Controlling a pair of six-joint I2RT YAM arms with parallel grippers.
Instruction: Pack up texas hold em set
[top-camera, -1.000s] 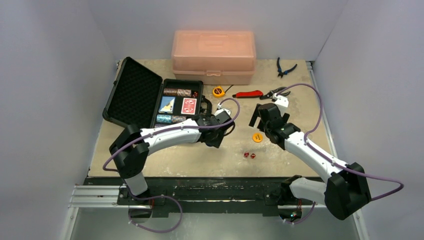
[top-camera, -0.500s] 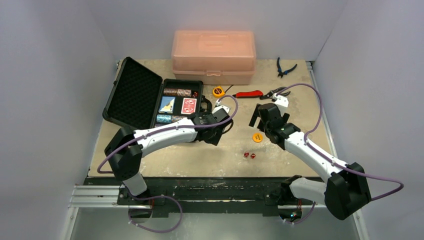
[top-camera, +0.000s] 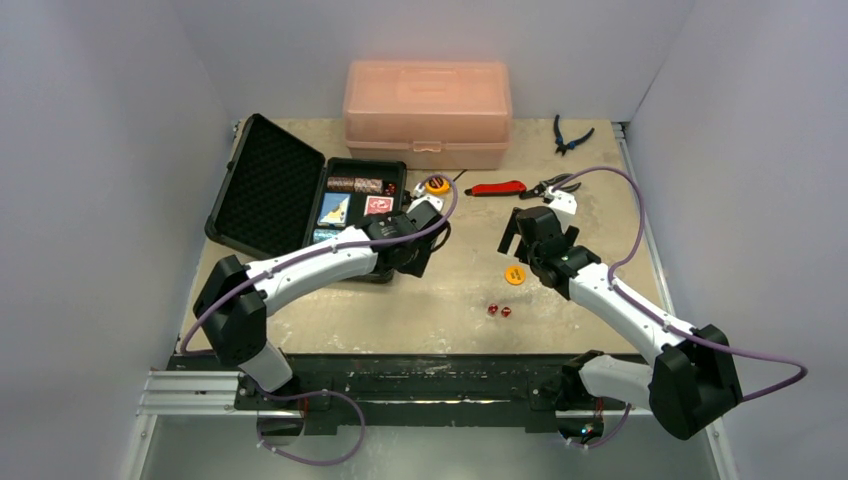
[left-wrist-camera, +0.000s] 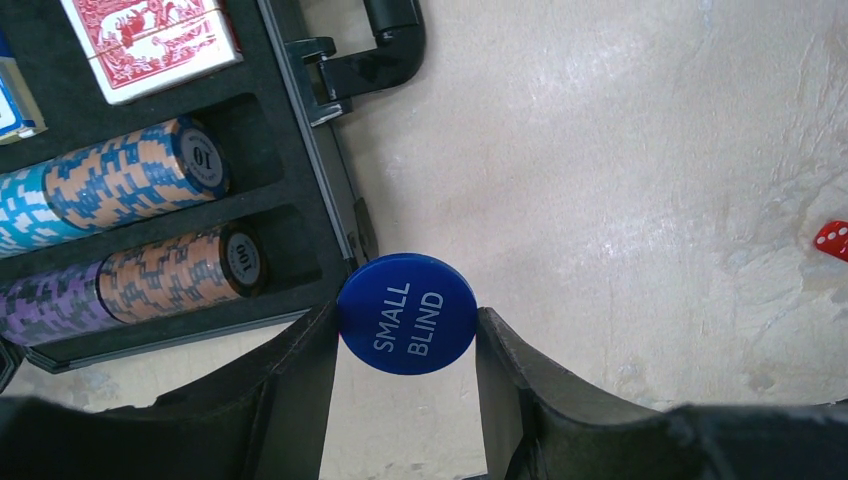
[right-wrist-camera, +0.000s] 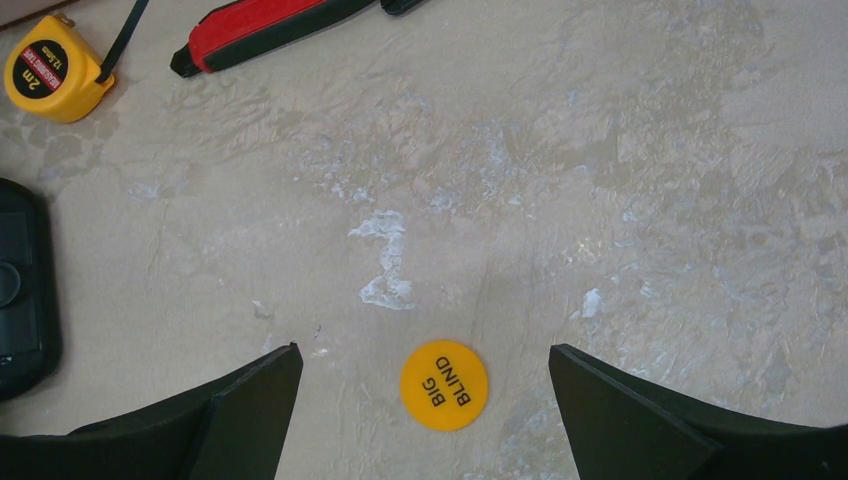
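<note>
Now: left hand (left-wrist-camera: 408, 316) clamped on blue round "SMALL BLIND" disc (left-wrist-camera: 407, 312) by small black hard briefcase (left-wrist-camera: 322, 150); right hand (right-wrist-camera: 425, 352) spread apart above yellow round "BIG BLIND" disc (right-wrist-camera: 444, 385).

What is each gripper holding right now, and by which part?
Left gripper holds the blue disc by its opposite edges. Right gripper is open and holds nothing; the yellow disc lies free on the table.

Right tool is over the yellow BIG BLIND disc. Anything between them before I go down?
Nothing visible. The BIG BLIND disc lies flat on the bare table, alone between the fingers of the open right tool.
</note>
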